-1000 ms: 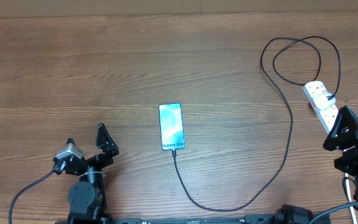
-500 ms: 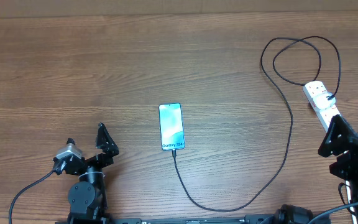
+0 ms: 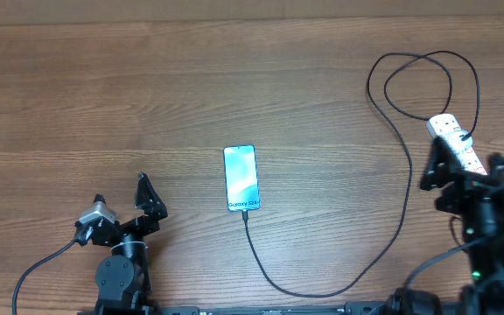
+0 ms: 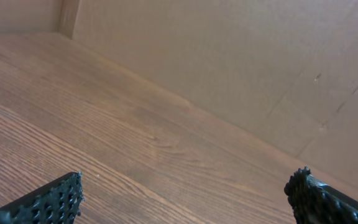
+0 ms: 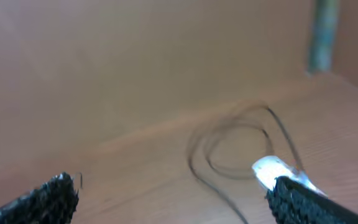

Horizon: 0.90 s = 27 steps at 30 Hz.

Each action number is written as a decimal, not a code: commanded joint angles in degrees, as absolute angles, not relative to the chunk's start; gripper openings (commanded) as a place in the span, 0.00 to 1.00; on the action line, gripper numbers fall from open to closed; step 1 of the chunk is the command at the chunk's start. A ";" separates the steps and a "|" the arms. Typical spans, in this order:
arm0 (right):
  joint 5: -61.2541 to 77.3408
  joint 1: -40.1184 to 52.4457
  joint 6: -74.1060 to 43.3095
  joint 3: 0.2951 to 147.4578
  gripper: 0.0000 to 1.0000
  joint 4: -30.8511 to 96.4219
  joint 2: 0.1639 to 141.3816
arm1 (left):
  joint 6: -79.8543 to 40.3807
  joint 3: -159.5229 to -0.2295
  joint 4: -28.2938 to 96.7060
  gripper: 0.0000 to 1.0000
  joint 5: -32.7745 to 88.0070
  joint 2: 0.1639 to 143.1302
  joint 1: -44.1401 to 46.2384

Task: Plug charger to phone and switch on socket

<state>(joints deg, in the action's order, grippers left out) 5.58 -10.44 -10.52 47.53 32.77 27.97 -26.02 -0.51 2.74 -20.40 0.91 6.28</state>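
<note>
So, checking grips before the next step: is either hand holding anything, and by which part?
Nothing is held: the left hand and the right hand are both open and empty.

The matte-black, blocky left arm [image 3: 122, 249] rose from a round, drum-shaped black base joint [image 3: 116, 276] at its 6 o'clock end. A small silver-grey camera block [image 3: 94, 216] sat on its 10 o'clock side, and a thin black cable [image 3: 33, 271] trailed off toward 8 o'clock. The black two-fingered left hand [image 4: 185, 208] had fingers [image 4: 58, 200] faced with rough, pebbled rubber. The black, angular right arm [image 3: 488, 219] bore two small green lights [image 3: 488, 233] on its body, one at 6 o'clock of the other, and a dark curved lead [image 3: 427, 265] ran off at 7 o'clock. The black right hand [image 5: 179, 202] showed the same knobbly-textured pads [image 5: 48, 200].
</note>
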 commanded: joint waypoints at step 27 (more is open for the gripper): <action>-0.14 -6.02 -17.50 0.45 1.00 -7.01 0.16 | -26.37 -0.27 2.74 1.00 -21.54 0.32 6.39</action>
<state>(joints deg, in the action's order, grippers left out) 3.01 -6.63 -19.42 1.06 -7.99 0.84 -26.02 -0.49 2.76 -20.43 0.91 6.28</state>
